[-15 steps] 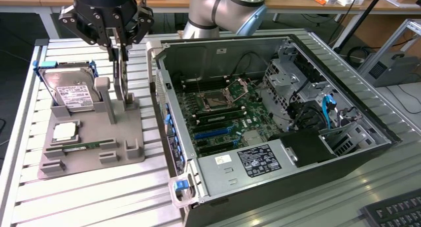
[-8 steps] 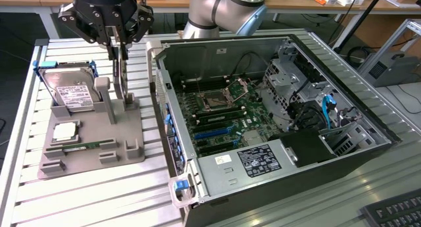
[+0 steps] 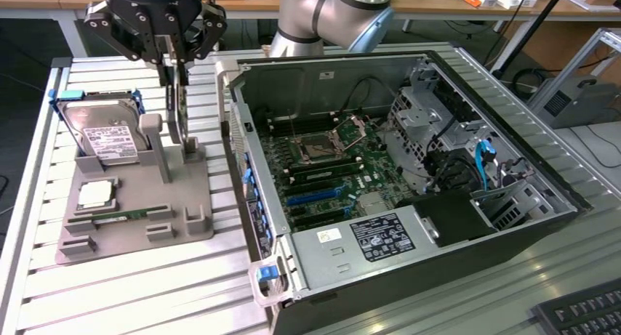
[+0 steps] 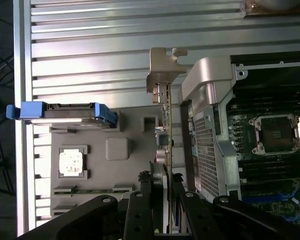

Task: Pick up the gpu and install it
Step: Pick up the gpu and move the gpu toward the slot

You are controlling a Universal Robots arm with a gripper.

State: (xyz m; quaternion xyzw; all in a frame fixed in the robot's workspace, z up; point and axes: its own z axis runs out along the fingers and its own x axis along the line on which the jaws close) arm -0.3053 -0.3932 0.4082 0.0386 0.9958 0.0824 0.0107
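Claw sits high on the exterior view's left, at the far side of the bench, with black fingers pointing straight down and pinched on the gpu. The card hangs edge-on, a thin dark blade upright over the matte grey holder. I cannot tell whether its lower edge is clear of the holder's posts. Just to the exterior view's left, the hard drive leans in its blue carrier. Nearer, a processor chip and a memory stick lie flat. The open computer case takes the exterior view's right, its green motherboard exposed. Everything stands on a slatted table of ribbed, glaring aluminium.

Over to the wrist view: the fingers press on either face of the card, clamped rather than gaping. The silver bracket, stamped sheet metal with a bent tab, sits at the end away from the claw, close beside the case's curved corner lip.

Trouble spots, as I judge them: it's a narrow pinch on a smooth, stiff board, so the card could pivot between the pads if it swings. That bracket tab could snag the corner lip or the perforated panel on the way across. If the lower edge is down among the posts, a sideways move would drag the holder along. Any tilt, and the contact edge misses its slot.
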